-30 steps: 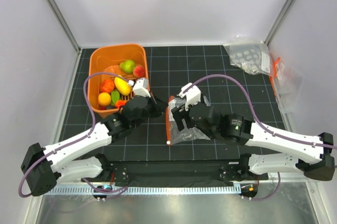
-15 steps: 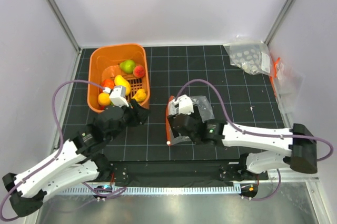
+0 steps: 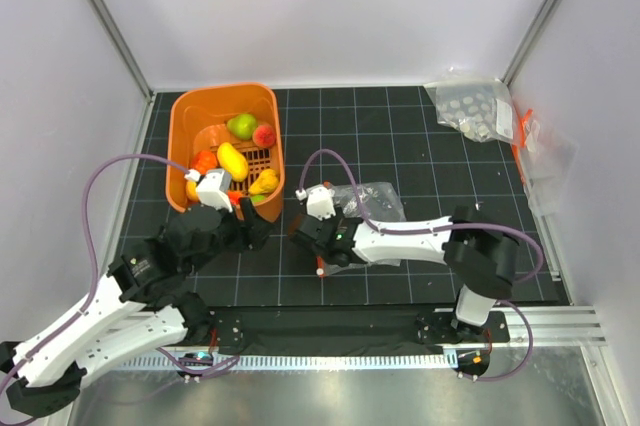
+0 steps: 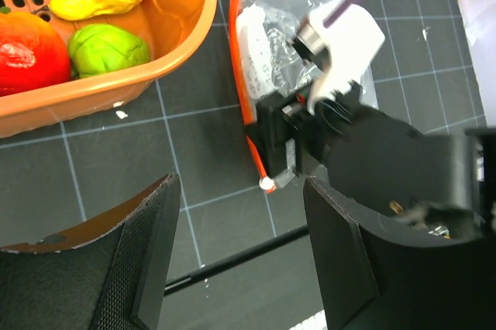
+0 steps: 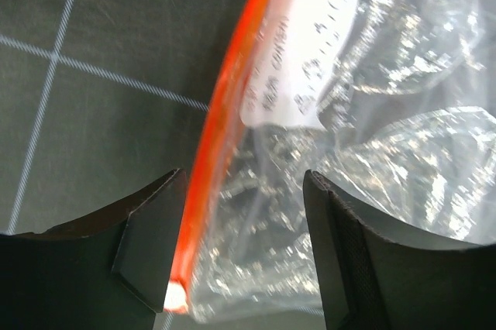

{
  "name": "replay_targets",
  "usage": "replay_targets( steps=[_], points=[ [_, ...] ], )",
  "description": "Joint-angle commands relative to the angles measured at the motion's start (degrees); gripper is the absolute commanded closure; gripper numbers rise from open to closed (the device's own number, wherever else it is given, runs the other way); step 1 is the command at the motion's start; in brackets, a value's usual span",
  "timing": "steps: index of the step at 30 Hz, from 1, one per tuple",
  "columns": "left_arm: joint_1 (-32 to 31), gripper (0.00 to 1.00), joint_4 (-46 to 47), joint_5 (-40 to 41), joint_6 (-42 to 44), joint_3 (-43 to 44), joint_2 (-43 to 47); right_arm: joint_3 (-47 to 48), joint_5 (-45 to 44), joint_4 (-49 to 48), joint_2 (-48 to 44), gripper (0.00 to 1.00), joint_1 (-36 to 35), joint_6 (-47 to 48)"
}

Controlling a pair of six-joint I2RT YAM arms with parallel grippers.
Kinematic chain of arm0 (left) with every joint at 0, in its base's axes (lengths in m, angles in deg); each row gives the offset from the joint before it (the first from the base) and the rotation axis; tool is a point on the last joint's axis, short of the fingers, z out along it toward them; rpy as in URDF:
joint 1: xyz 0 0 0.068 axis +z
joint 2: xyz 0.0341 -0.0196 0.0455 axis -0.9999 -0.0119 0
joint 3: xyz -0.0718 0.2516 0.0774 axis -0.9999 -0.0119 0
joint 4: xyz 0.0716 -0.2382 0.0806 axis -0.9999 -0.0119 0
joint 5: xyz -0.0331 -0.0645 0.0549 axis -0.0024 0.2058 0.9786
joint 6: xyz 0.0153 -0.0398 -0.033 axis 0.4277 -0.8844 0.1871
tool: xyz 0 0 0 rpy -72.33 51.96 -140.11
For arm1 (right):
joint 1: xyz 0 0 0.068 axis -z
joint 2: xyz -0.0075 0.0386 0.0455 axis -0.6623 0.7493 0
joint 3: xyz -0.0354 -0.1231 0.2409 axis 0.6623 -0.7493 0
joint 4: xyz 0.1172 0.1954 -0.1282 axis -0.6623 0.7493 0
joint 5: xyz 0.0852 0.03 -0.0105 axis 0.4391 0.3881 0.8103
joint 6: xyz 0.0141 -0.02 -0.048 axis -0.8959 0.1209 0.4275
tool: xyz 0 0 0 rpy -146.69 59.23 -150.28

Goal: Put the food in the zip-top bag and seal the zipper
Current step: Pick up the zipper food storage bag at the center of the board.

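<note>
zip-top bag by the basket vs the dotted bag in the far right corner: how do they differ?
The zip-top bag lies mid-table with the right gripper straddling its zipper; the dotted bag sits untouched in the far corner. The zip-top bag carries a white label; the dotted bag holds a white-dotted sheet. Both are clear crinkly plastic.

White label (image 5: 298, 59) on zip-top bag (image 5: 403, 159): two lines of dark print, running sideways in right wrist view, too blurred to read. Left wrist view: same print, illegible. No other text.
</note>
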Motion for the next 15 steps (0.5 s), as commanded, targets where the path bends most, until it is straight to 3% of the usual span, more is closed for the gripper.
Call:
replay_targets(
  steps=[1,9,11,12,15],
  points=[
    [0.25,0.31,-3.11,-0.99,2.42,2.53,0.28,3.97,0.35,-3.57,2.17,0.34,0.90,-2.22],
    [0.33,0.30,-3.91,-0.99,3.30,2.53,0.89,3.71,2.20,-5.42,4.55,0.50,2.31,-3.46],
    [0.33,0.30,-3.82,-1.08,3.39,2.36,0.72,3.63,2.72,-5.69,4.90,0.64,2.49,-3.63],
    [0.33,0.30,-3.56,-0.99,3.47,2.27,0.63,3.45,2.64,-5.78,4.82,0.78,2.49,-3.81],
    [0.25,0.30,-2.94,-1.86,3.65,1.57,0.02,1.00,2.47,-6.56,1.66,0.94,2.49,-4.51]
  ],
)
